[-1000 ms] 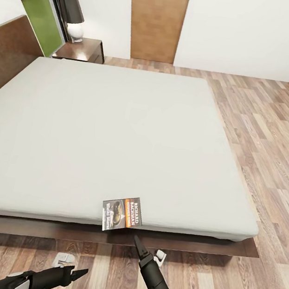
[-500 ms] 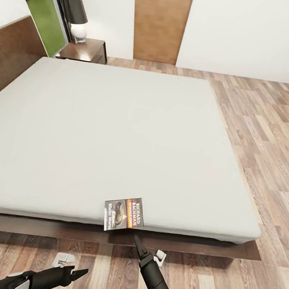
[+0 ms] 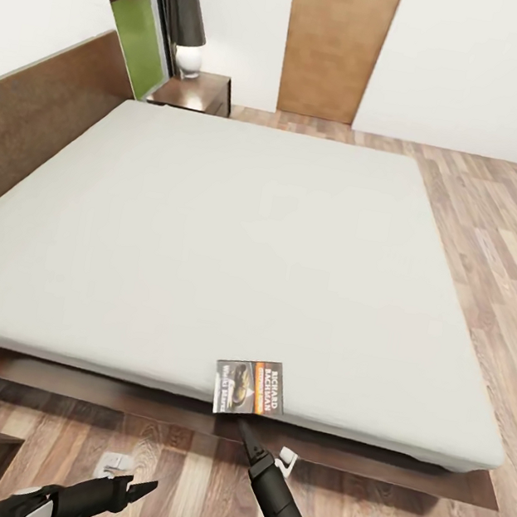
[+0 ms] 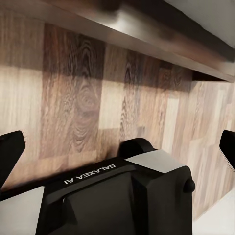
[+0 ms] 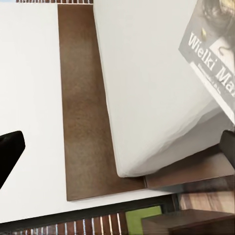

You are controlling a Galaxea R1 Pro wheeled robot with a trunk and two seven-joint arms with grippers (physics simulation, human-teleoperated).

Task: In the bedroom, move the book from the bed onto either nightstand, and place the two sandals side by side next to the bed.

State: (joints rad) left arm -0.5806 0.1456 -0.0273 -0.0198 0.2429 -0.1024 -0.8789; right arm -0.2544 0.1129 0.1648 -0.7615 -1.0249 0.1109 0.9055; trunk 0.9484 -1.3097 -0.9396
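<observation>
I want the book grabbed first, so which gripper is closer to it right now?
Right. The right gripper points up just below the book at the mattress's near edge; the left gripper hangs lower, off to the left.

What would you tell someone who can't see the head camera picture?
A small dark paperback book with an orange band lies at the near edge of a big pale grey-white mattress on a dark wooden bed. The right gripper points up at it from just below.
</observation>
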